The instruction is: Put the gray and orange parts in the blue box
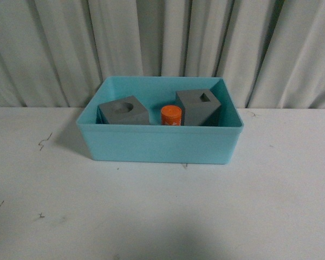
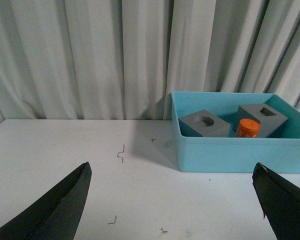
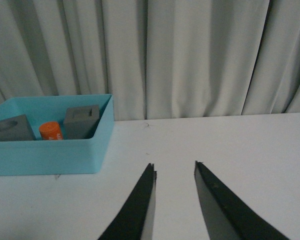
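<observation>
The blue box (image 1: 160,143) stands on the white table at mid-distance. Inside it sit the gray cube with a round recess (image 1: 123,111) at the left, the orange cylinder (image 1: 171,115) in the middle, and the gray cube with a rectangular recess (image 1: 199,107), tilted, at the right. Neither arm shows in the front view. In the left wrist view my left gripper (image 2: 172,170) is open and empty above bare table, short of the box (image 2: 230,152). In the right wrist view my right gripper (image 3: 175,167) is open and empty, to the right of the box (image 3: 50,157).
A pleated grey-white curtain (image 1: 162,49) hangs right behind the table. Small dark marks (image 1: 45,142) dot the white tabletop at the left. The table runs wide on both sides of the box and in front of it.
</observation>
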